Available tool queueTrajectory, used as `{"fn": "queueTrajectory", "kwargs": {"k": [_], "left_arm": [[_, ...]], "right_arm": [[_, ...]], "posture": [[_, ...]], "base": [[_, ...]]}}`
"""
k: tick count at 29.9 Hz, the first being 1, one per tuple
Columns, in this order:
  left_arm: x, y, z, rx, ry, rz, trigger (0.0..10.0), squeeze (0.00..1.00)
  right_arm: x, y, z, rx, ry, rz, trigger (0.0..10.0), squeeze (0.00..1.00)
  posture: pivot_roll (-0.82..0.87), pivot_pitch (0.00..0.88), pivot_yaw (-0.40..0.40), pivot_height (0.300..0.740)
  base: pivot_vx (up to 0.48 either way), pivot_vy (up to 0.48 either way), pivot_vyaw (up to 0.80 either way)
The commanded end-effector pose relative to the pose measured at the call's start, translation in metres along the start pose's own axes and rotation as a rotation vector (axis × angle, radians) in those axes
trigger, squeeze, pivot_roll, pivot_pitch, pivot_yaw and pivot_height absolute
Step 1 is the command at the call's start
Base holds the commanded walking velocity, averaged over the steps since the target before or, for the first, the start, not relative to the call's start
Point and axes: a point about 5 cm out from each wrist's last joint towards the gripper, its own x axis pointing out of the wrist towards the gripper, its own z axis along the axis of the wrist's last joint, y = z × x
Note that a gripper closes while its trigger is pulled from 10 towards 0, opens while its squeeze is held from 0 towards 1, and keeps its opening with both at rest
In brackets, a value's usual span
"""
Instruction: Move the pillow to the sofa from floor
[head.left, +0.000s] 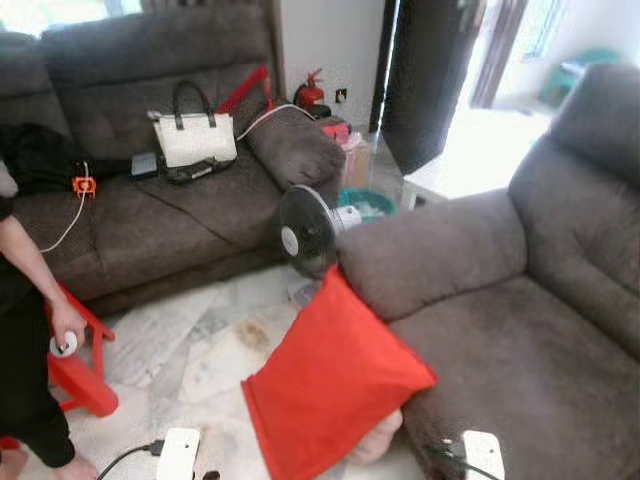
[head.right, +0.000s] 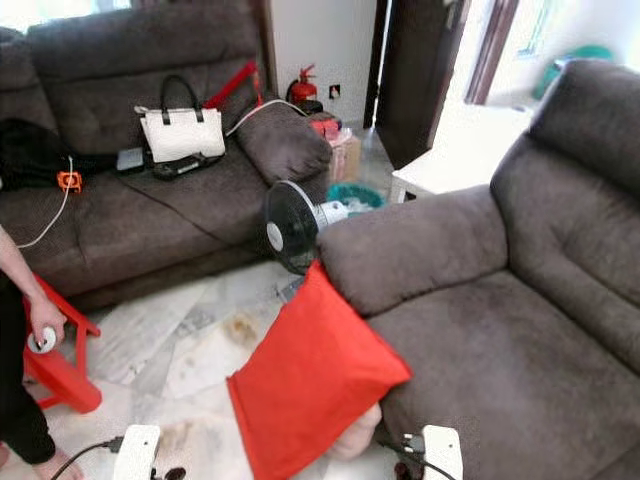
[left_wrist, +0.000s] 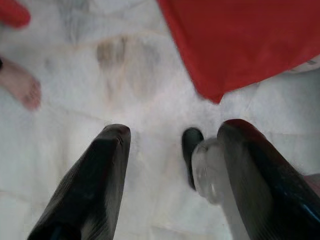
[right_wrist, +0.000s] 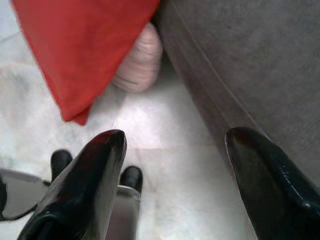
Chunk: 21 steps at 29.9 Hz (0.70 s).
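The pillow (head.left: 335, 385) stands tilted on the floor (head.left: 190, 350), leaning against the front of the right sofa (head.left: 520, 320). A fan (head.left: 305, 230) stands just behind it, between the two sofas. The far sofa (head.left: 150, 200) carries a handbag (head.left: 193, 135). A person (head.left: 25, 340) stands at the left beside a stool (head.left: 80, 365).

The pillow (head.left: 335, 385) is plain bright red, leaning on the dark grey-brown sofa (head.left: 520, 320). Under it peeks a pale pink striped cushion (right_wrist: 140, 62). The floor (head.left: 190, 350) beside the pillow is white marble with grey veins and a brownish stain. Across from the pillow, a white handbag (head.left: 193, 135) has black handles; the stool (head.left: 80, 370) is red, the fan (head.left: 305, 230) black.
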Motion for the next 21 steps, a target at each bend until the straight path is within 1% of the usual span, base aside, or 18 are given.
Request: {"fn": "queueTrajectory", "kwargs": {"k": [1,12,17,21], "left_arm": [[-0.0005,-0.0012,-0.0036,0.011,0.013,-0.003,10.0,0.0],[-0.0007,-0.0008,-0.0035,-0.014,0.003,0.004,10.0,0.0],[-0.0009,-0.0015,-0.0025,-0.045,-0.016,-0.002,10.0,0.0],[-0.0009,-0.0013,-0.0027,-0.04,-0.012,-0.002,10.0,0.0]], "right_arm": [[0.001,0.0031,0.0034,0.001,-0.011,0.008,10.0,0.0],[0.001,0.0032,0.0032,0.006,-0.012,0.006,10.0,0.0],[0.0009,0.0033,0.003,0.008,-0.012,0.006,10.0,0.0],[0.001,0.0035,0.0031,0.009,-0.013,0.006,10.0,0.0]], "posture": [[0.1,0.0,-0.023,0.74],[0.1,0.0,-0.022,0.74],[0.1,0.0,-0.022,0.74],[0.1,0.0,-0.02,0.74]], "base": [[0.0,-0.424,0.0],[0.0,0.0,0.0],[0.0,0.0,0.0],[0.0,0.0,0.0]]}}
